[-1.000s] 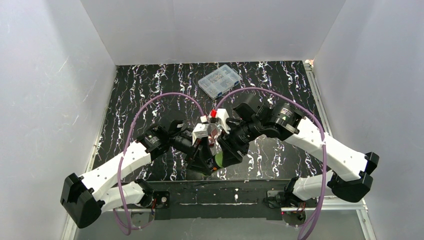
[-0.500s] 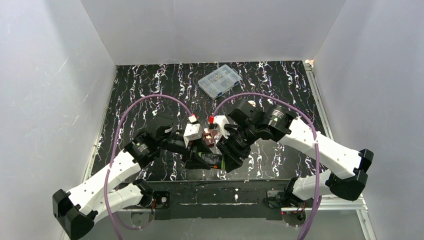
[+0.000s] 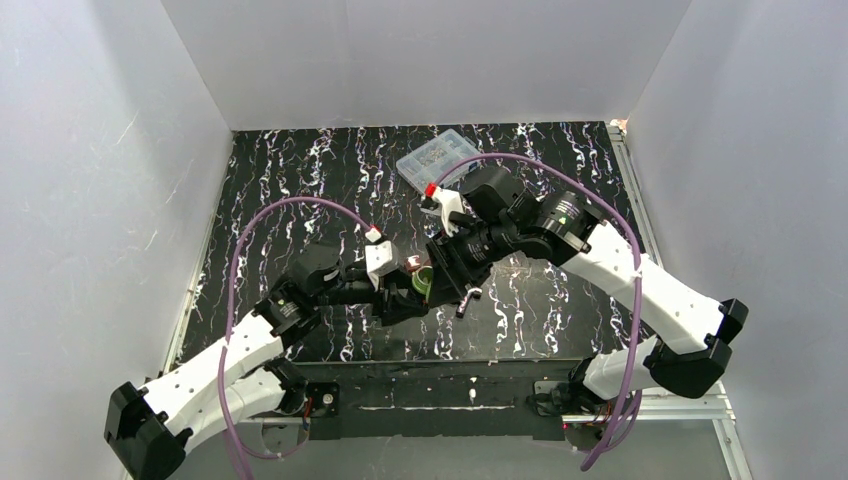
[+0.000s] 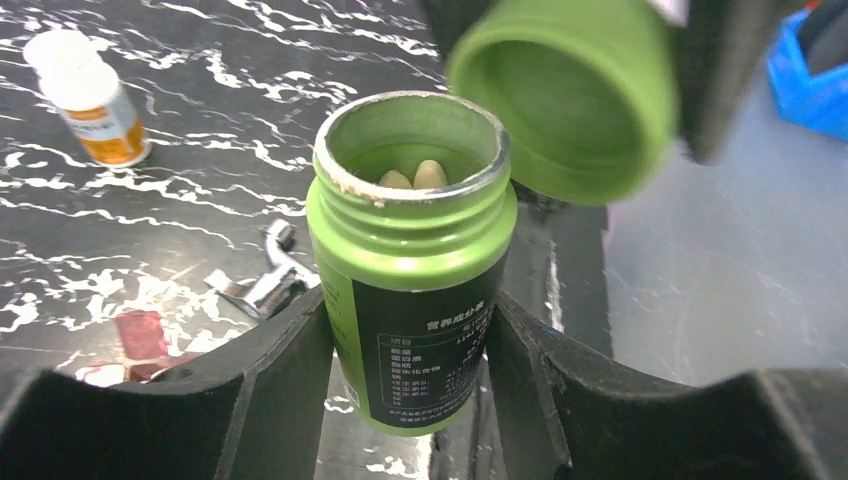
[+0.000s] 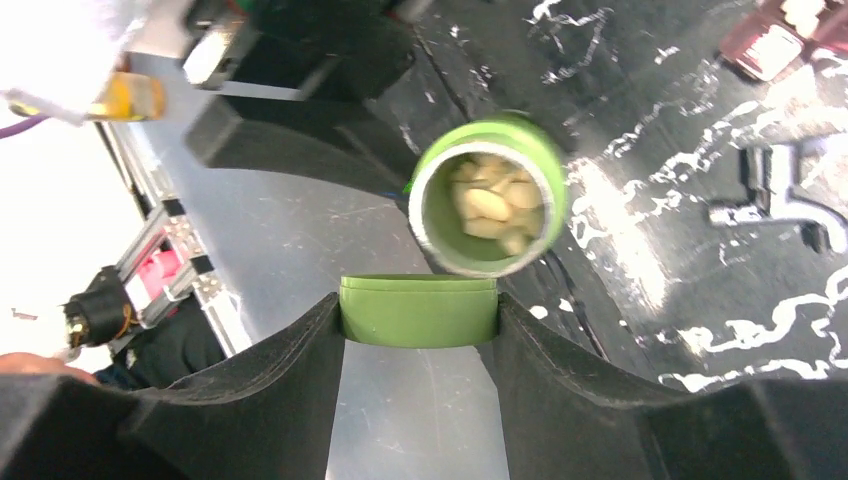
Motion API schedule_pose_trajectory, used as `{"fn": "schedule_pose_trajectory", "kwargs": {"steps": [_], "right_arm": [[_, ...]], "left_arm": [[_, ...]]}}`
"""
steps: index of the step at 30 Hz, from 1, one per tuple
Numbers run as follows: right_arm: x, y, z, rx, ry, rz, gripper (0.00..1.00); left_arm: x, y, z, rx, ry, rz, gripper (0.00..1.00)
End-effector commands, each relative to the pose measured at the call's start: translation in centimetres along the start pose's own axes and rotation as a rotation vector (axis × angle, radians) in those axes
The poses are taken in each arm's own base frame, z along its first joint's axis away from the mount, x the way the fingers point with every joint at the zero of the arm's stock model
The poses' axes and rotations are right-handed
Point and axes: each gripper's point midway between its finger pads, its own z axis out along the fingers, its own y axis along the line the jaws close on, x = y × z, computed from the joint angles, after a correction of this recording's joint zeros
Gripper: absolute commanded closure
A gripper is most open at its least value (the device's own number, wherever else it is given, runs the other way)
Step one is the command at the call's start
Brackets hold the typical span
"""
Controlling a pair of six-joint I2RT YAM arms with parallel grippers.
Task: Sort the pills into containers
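At far left the amber bottle with a white cap stands closed on the black marbled counter. In the middle, the left claw is clenched around the green bottle, its mouth open and pale pills showing. To the right, the right claw grips the green cap. The claws, together at the bottle a moment ago, have drawn apart, so uncapping looks done and sorting can likely begin
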Motion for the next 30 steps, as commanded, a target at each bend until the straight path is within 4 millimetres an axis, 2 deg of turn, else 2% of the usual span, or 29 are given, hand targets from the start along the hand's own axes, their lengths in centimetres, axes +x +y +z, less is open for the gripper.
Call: {"fn": "schedule_pose_trajectory", "kwargs": {"steps": [1, 3, 7, 11, 14, 18, 22, 27, 30], "right_arm": [[-2.5, 4.4, -0.8, -0.213, -0.076, -0.027, 0.79], [-2.1, 4.0, -0.6, -0.194, -0.056, -0.020, 0.78], [-2.0, 1.8, -0.1, -0.102, -0.034, 0.028, 0.80], [-2.5, 0.1, -1.0, -0.050, -0.069, 0.077, 0.80], [-2.9, -0.2, -2.2, -0.040, -0.089, 0.088, 0.79], [-2.7, -0.9, -2.7, -0.015, -0.060, 0.117, 0.79], [-1.6, -1.2, -2.4, -0.009, 0.009, 0.151, 0.79], [0.2, -0.6, -2.4, -0.044, 0.077, 0.198, 0.79], [1.2, -1.0, -2.5, -0.022, 0.119, 0.221, 0.77]], "left_arm": [[-4.1, 2.3, -0.2, -0.137, -0.186, 0.077, 1.00], [-4.4, 2.7, -0.3, -0.158, -0.194, 0.094, 1.00], [-4.3, 3.4, -0.4, -0.197, -0.197, 0.114, 1.00], [-3.7, 4.0, -0.7, -0.236, -0.207, 0.121, 1.00], [-2.9, 4.2, -0.7, -0.245, -0.182, 0.129, 1.00], [-2.1, 4.0, -0.6, -0.237, -0.130, 0.207, 1.00], [-1.5, 3.2, -0.1, -0.195, -0.048, 0.282, 1.00], [-1.1, 2.5, 0.5, -0.194, 0.002, 0.395, 1.00], [-1.1, 2.4, 0.7, -0.212, -0.007, 0.456, 1.00]]}}
